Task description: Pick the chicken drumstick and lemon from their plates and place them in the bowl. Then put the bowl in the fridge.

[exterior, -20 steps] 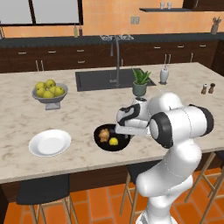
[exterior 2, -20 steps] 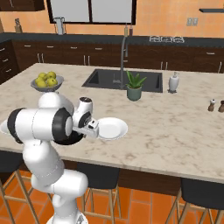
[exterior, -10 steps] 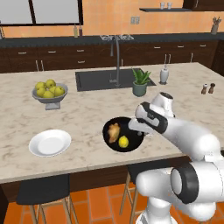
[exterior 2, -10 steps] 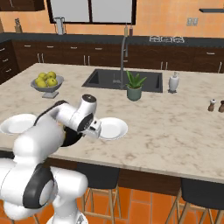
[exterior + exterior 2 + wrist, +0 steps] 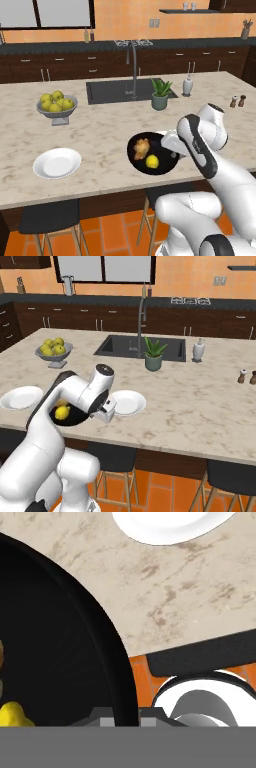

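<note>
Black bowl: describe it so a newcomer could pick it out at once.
On the marble island, follow the near edge, on the stool side, to the spot in front of the sink. The black bowl is held up above that spot by the white arm, whose claw is shut on its rim. Unlike the grey fruit bowl and the white plates, it is glossy black and holds a drumstick and a lemon.

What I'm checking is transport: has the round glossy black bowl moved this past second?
Yes: in the left base view the bowl shifted right, away from the round white plate.
</note>
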### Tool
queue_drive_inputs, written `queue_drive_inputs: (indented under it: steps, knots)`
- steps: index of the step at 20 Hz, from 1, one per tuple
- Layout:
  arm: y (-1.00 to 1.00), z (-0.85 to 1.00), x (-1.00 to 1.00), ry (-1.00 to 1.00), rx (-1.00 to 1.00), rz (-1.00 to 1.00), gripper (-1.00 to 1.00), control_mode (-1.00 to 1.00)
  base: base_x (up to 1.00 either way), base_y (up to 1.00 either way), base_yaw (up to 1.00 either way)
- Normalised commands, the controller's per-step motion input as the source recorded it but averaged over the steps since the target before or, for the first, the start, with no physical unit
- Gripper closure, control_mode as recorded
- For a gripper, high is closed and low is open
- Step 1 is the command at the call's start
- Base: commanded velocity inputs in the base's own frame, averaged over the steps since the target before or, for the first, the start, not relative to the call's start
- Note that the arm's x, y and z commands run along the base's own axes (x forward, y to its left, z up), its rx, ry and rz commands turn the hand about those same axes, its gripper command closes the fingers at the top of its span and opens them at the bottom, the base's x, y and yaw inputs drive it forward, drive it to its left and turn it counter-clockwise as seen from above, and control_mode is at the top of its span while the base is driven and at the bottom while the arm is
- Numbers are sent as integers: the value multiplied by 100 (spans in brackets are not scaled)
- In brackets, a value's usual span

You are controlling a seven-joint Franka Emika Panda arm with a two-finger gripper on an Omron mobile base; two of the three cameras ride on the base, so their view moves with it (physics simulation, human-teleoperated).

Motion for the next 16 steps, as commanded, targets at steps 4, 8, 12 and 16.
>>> queue_drive_inputs:
  steps: [4, 8, 12, 16]
  knots:
    - [0, 0, 0, 1, 0, 0, 100, -100, 0, 0, 0]
    - [0, 0, -25, -2, 0, 0, 100, 100, -52, -31, -35]
    - [0, 0, 0, 0, 0, 0, 100, 100, 1, -5, -84]
    - [0, 0, 0, 0, 0, 0, 100, 100, 0, 0, -89]
